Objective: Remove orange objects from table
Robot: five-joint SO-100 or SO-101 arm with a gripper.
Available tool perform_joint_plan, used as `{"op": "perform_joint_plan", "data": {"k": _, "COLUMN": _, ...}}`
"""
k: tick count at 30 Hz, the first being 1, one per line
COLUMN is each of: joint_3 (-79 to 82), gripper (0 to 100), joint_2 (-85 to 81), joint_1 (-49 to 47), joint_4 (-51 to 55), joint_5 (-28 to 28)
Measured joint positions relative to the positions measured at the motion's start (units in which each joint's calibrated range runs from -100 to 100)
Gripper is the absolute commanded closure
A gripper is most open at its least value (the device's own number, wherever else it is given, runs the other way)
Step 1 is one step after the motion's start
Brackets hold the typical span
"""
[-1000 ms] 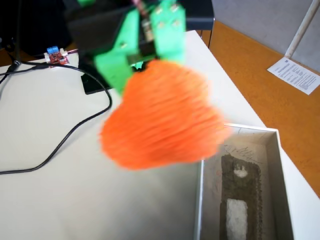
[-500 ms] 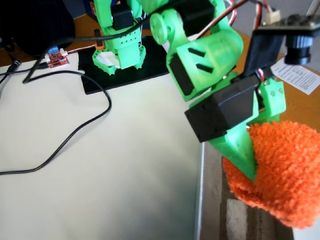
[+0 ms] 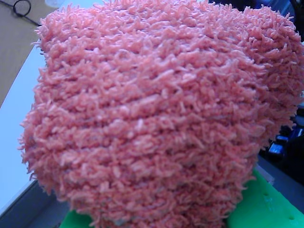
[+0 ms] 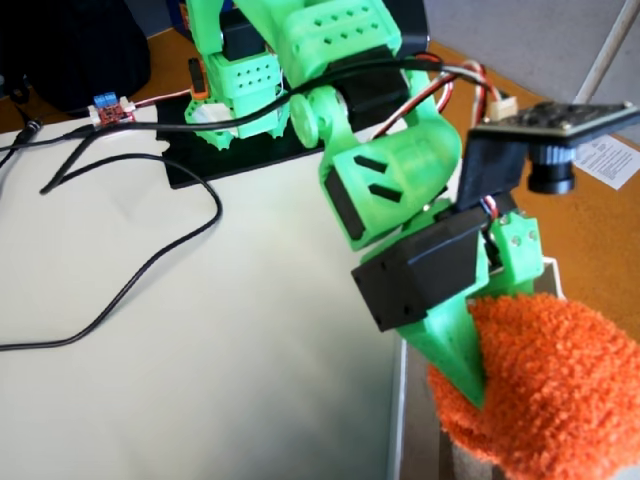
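Observation:
The orange fuzzy bundle [image 4: 560,385] is held in my green gripper [image 4: 505,390], off the right edge of the off-white table [image 4: 250,330] and over the white box [image 4: 398,425]. One green finger [image 4: 462,350] presses its left side; the other finger is hidden behind it. In the wrist view the bundle [image 3: 156,114] fills almost the whole frame, with green jaw parts showing at the bottom corners and a strip of the table [image 3: 14,118] at the left. Whether the bundle touches the box floor is hidden.
A black cable [image 4: 150,260] loops across the left half of the table. A small red circuit board [image 4: 112,108] lies at the back left beside the arm's black base plate [image 4: 240,155]. A paper sheet [image 4: 612,160] lies on the orange-brown surface at the right.

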Motion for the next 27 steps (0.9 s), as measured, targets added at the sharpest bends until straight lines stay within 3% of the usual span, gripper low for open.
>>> {"op": "perform_joint_plan", "data": {"k": 4, "joint_3": 0.0, "gripper": 96, "joint_2": 0.0, "joint_1": 0.0, "joint_4": -0.1, "joint_5": -0.2}}
{"op": "perform_joint_plan", "data": {"k": 5, "joint_3": 0.0, "gripper": 86, "joint_2": 0.0, "joint_1": 0.0, "joint_4": -0.1, "joint_5": -0.2}}
{"op": "perform_joint_plan", "data": {"k": 6, "joint_3": 0.0, "gripper": 61, "joint_2": 0.0, "joint_1": 0.0, "joint_4": -0.1, "joint_5": -0.4}}
{"op": "perform_joint_plan", "data": {"k": 7, "joint_3": 0.0, "gripper": 44, "joint_2": 0.0, "joint_1": 0.0, "joint_4": -0.2, "joint_5": -0.8}}
{"op": "perform_joint_plan", "data": {"k": 13, "joint_3": 0.0, "gripper": 38, "joint_2": 0.0, "joint_1": -0.9, "joint_4": -3.4, "joint_5": -4.8}}
{"op": "perform_joint_plan", "data": {"k": 27, "joint_3": 0.0, "gripper": 37, "joint_2": 0.0, "joint_1": -2.1, "joint_4": -3.9, "joint_5": -4.8}}
